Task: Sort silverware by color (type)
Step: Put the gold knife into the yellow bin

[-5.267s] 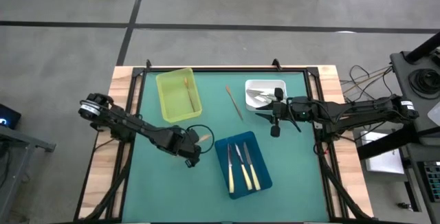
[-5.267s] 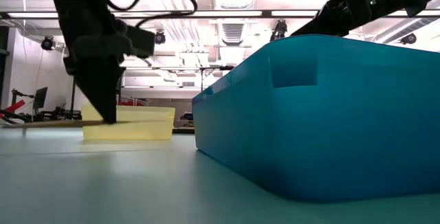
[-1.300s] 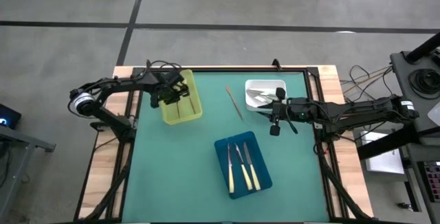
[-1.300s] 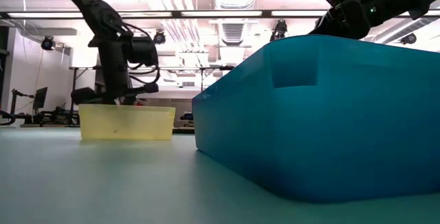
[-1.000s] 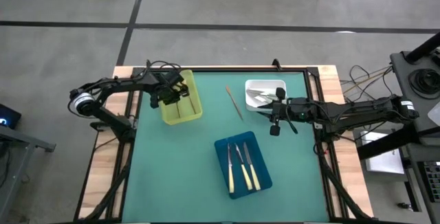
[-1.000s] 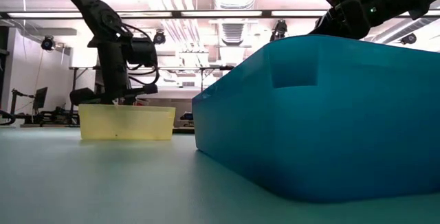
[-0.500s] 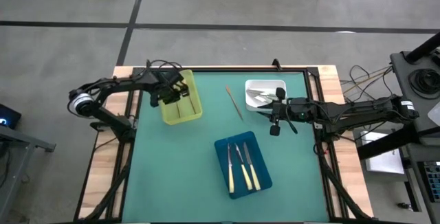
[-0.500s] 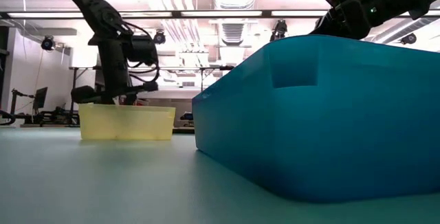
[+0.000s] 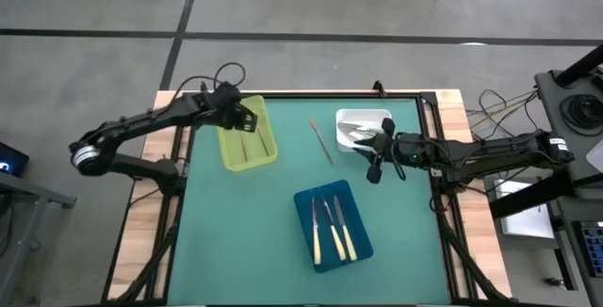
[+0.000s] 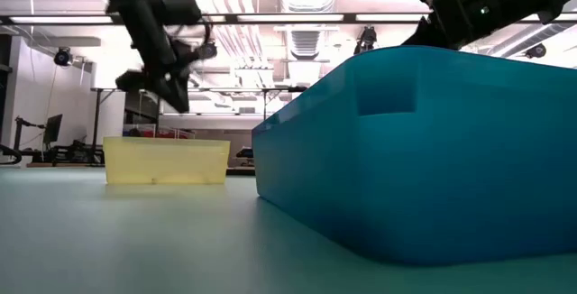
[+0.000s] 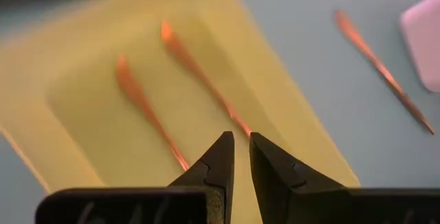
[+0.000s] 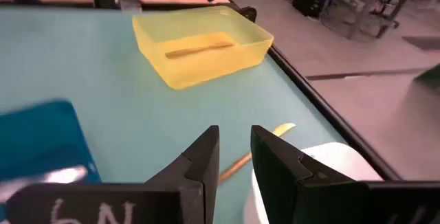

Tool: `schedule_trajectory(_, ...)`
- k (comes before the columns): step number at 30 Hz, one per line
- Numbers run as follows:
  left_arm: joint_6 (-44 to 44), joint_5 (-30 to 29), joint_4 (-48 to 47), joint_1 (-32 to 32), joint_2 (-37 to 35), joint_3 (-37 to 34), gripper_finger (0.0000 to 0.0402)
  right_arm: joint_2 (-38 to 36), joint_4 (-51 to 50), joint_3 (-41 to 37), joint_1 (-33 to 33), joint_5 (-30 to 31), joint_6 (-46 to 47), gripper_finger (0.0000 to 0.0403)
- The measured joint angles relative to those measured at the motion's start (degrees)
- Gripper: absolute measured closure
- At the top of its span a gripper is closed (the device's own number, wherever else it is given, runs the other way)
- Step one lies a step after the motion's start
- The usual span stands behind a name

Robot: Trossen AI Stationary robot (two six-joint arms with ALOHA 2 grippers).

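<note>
Now the left gripper (image 11: pixel 237 157) hovers nearly closed, empty, above two copper knives (image 11: pixel 199 76) in the yellow tray (image 9: pixel 247 134); the right gripper (image 12: pixel 232 157), slightly parted, waits beside the white tray (image 9: pixel 363 123).

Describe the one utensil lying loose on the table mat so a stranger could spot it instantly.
Start at the green table mat and look between the yellow tray and the white tray. The thin copper-coloured utensil lies there aslant, directly on the mat. It is the only piece not inside a tray.
</note>
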Motion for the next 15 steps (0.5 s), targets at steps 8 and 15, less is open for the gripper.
schedule_trajectory(8, 14.0, -10.9, 3.3, -10.5, -10.4, -0.1, 0.0373, 0.4, -0.5, 1.5, 0.0, 0.0, 12.5, 0.0326)
schedule_trajectory(15, 31.7, -10.9, 11.7, -16.7, -12.0, -0.1, 0.0384, 5.1, -0.4, 8.7, 0.0, 2.5, 15.2, 0.0326)
